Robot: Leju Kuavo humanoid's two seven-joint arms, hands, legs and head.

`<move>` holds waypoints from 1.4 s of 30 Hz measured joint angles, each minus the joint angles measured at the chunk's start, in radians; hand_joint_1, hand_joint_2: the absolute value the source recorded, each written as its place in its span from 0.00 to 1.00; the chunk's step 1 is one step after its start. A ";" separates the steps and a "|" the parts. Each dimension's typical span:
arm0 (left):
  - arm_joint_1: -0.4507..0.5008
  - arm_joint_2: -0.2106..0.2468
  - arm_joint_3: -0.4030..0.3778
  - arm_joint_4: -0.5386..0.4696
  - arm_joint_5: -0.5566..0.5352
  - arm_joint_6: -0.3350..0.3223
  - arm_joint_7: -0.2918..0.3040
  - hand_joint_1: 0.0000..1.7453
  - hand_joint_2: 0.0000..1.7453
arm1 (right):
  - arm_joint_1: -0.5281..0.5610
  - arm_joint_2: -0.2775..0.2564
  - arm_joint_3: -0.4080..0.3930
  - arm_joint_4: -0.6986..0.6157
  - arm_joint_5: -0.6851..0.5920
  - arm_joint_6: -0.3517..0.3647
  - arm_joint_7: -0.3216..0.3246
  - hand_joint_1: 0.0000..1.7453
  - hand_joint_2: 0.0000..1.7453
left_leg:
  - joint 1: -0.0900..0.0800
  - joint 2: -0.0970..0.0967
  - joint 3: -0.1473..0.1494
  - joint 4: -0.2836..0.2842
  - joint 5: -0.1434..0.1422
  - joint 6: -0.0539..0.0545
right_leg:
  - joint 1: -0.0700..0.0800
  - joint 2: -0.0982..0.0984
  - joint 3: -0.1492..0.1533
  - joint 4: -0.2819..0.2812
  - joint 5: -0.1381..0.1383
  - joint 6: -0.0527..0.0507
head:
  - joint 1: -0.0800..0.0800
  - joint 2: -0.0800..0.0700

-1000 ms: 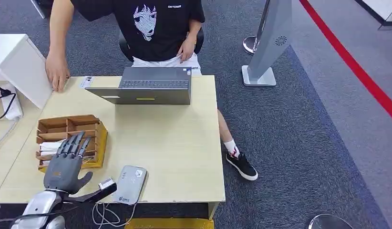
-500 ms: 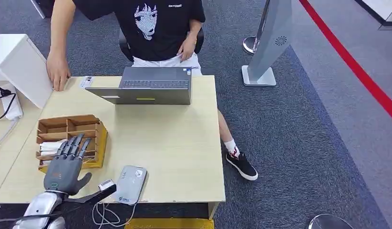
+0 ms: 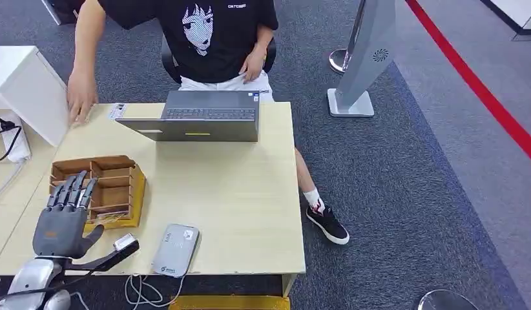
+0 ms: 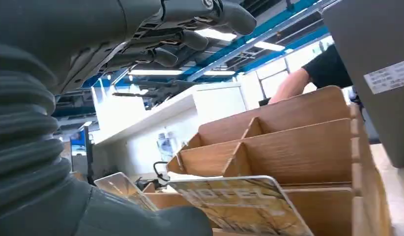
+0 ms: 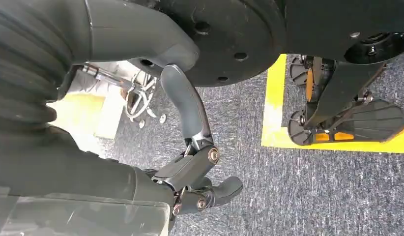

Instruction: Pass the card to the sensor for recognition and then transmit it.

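Left hand (image 3: 61,223) has shifted left over the wooden organizer (image 3: 114,184).

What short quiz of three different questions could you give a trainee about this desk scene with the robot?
1. True or false: the left hand holds a card.
2. Which thing lies nearest the desk's front edge: A laptop, B card reader, C wooden organizer?
3. What does the left hand hover over?

Key: 1 false, its fingers are spread and hold nothing. 2 B. 3 the wooden organizer.
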 joint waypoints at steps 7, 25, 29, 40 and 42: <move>0.000 0.011 0.039 0.021 0.010 0.002 -0.005 0.00 1.00 | 0.000 0.000 0.000 0.000 -0.001 0.000 0.000 0.00 1.00 | 0.000 0.000 0.000 0.000 0.000 0.000 | 0.000 0.000 0.000 0.000 0.000 0.000 | 0.000 0.000; -0.027 -0.005 0.053 0.156 -0.006 -0.042 -0.033 1.00 1.00 | -0.002 0.000 0.006 0.000 0.002 0.001 0.000 0.00 1.00 | 0.000 0.000 0.000 0.000 0.000 0.000 | 0.000 0.000 0.000 0.000 0.000 0.000 | 0.000 0.000; -0.035 -0.011 0.053 0.175 -0.007 -0.042 -0.033 1.00 1.00 | -0.002 0.000 0.009 0.000 0.002 0.001 0.000 0.00 1.00 | 0.000 0.000 0.000 0.000 0.000 0.000 | 0.000 0.000 0.000 0.000 0.000 0.000 | 0.000 0.000; -0.051 -0.022 0.052 0.200 0.000 -0.026 -0.040 0.00 1.00 | -0.003 0.000 0.018 0.000 0.002 0.001 0.002 0.00 1.00 | 0.000 0.000 0.000 0.000 0.000 0.000 | 0.000 0.000 0.000 0.000 0.000 0.000 | 0.000 0.000; -0.051 -0.022 0.052 0.200 0.003 -0.018 -0.040 0.00 1.00 | -0.003 0.000 0.020 0.000 0.002 0.001 0.002 0.00 1.00 | 0.000 0.000 0.000 0.000 0.000 0.000 | 0.000 0.000 0.000 0.000 0.000 0.000 | 0.000 0.000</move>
